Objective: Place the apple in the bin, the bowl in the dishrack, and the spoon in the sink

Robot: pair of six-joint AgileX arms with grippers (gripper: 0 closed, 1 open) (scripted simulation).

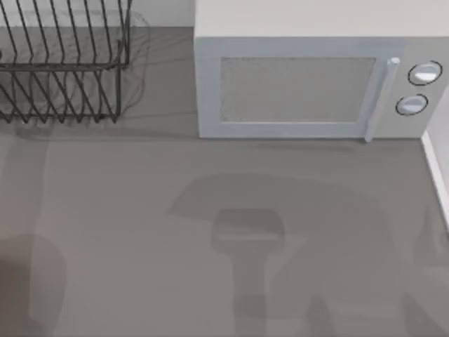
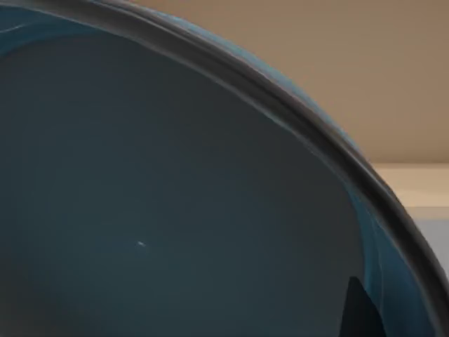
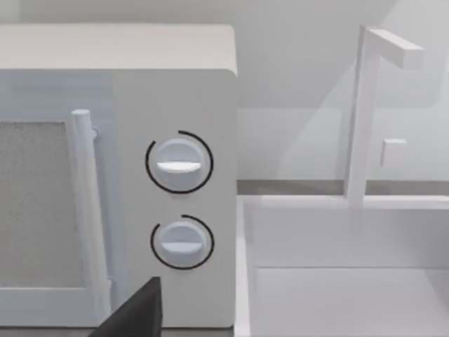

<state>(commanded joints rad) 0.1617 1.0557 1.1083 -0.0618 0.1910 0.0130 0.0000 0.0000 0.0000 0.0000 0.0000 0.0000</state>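
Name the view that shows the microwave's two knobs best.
The right wrist view: both knobs face the camera, close up, beside the door handle. The top view has them small at the microwave's right end.

A rendered kitchen countertop scene was presented. A flat grey counter [image 1: 140, 232] was seen from above, backed by a pale wall. A white microwave [image 1: 309, 77] was placed at the rear of the counter, fitted with a vertical door handle [image 3: 84, 210] and two round dials [image 3: 179, 163] stacked beside it. A black wire dishrack [image 1: 63, 63] was positioned at the rear left corner. Just beside the microwave, on the right, a white sink [image 3: 351, 281] was recessed, with a square-section white faucet [image 3: 365, 105] mounted behind the basin.
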